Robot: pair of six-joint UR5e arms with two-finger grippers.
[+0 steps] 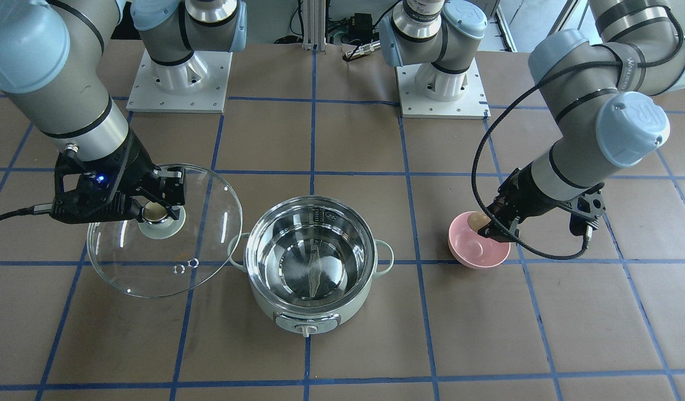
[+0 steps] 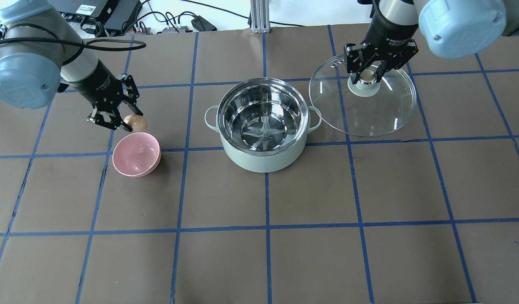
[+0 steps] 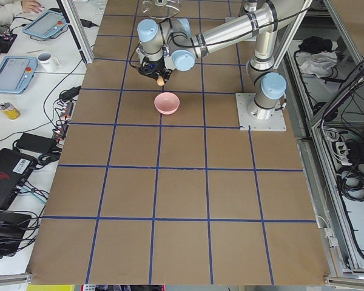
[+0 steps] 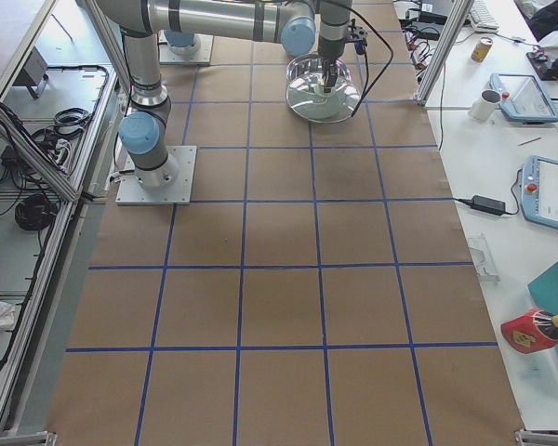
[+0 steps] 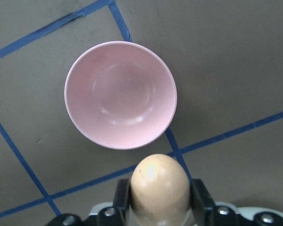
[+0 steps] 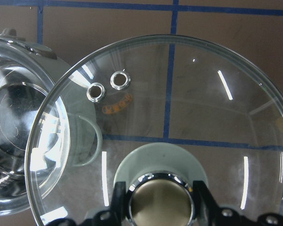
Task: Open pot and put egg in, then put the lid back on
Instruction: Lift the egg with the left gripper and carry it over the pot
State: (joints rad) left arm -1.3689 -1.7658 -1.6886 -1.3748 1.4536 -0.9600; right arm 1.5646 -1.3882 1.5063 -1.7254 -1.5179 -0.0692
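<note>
The mint-green pot (image 2: 263, 126) stands open at the table's middle, its steel inside empty; it also shows in the front view (image 1: 310, 262). My left gripper (image 2: 131, 120) is shut on the tan egg (image 2: 137, 122) and holds it above the table just behind the pink bowl (image 2: 136, 153). The left wrist view shows the egg (image 5: 159, 188) between the fingers, the empty bowl (image 5: 120, 94) below. My right gripper (image 2: 368, 75) is shut on the beige knob of the glass lid (image 2: 363, 98), held up to the pot's right. The lid (image 6: 170, 136) fills the right wrist view.
The brown table carries a grid of blue tape lines (image 2: 266, 228). The two arm bases (image 1: 178, 78) stand on plates at the robot's edge. Side benches hold tablets, cups and cables (image 3: 18, 66).
</note>
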